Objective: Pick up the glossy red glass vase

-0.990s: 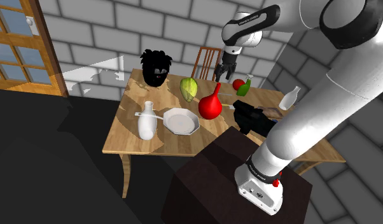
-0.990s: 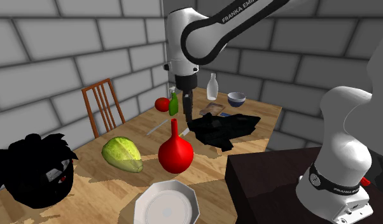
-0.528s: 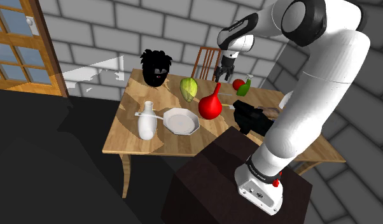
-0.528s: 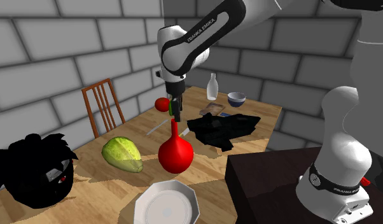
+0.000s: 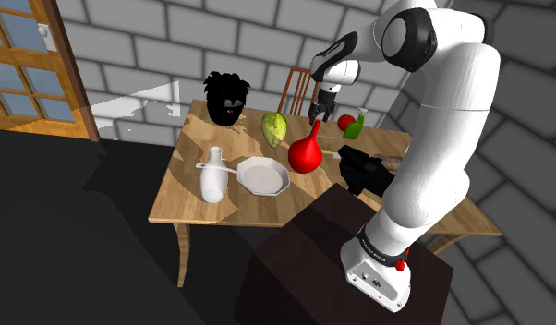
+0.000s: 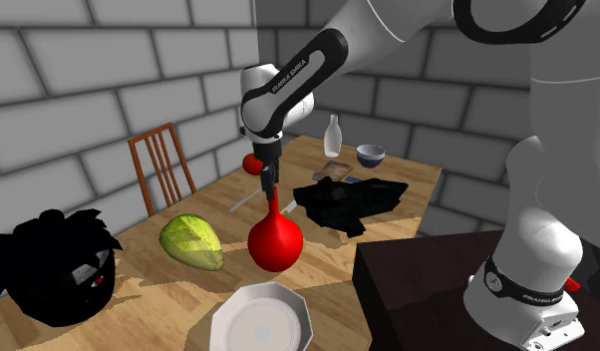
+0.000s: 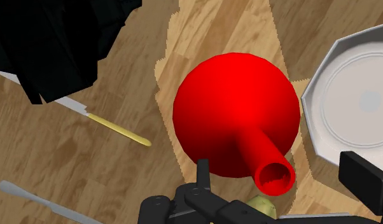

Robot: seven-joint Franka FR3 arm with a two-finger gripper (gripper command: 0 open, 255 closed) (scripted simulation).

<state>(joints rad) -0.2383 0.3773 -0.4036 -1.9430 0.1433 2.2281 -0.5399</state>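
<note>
The glossy red vase (image 5: 305,155) stands upright near the middle of the wooden table (image 5: 188,208), with a round body and a thin neck. My black gripper (image 5: 315,113) hangs straight over the top of that neck. In the second exterior view the gripper (image 6: 265,184) is just above the vase (image 6: 275,242), its tips at the neck's mouth. From the wrist view, the vase (image 7: 235,114) lies below the gripper (image 7: 279,160). The fingers stand apart on either side of the open mouth and do not touch it.
A white plate (image 5: 261,175) and a white jug (image 5: 211,175) sit toward the shoulder view's left of the vase. A green cabbage (image 5: 273,127) and a black furry object (image 5: 226,95) lie behind. A black angular object, a green bottle (image 5: 356,125) and a chair (image 5: 299,90) are close.
The gripper has moved toward the shoulder view's left and come down, from beside the green bottle to directly over the vase's neck. The vase has not moved.
</note>
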